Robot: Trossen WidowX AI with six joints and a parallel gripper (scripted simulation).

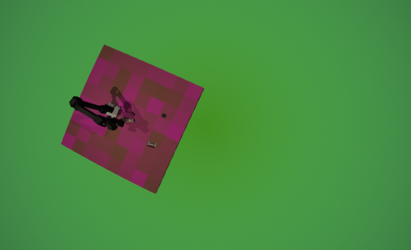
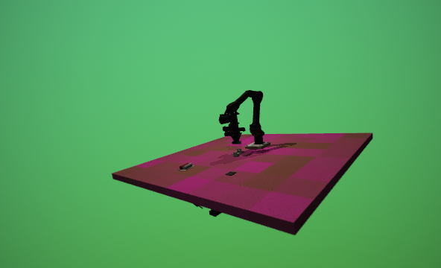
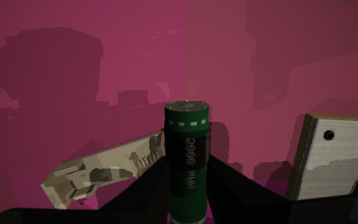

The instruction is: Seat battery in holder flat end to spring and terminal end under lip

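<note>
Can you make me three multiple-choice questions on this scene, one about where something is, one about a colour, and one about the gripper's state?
1. In the wrist view, where is the holder relative to the battery?
A. to its left
B. to its right
C. directly on top of it

2. What colour is the battery's wrap?
A. red
B. green
C. yellow

3. What is the gripper doing?
A. open, holding nothing
B. shut on nothing
C. shut on the battery

Answers:
1. A, the beige holder lies left of the battery and behind it.
2. B, the cylinder is dark green with white print.
3. C, the black fingers press both sides of the battery.
</note>
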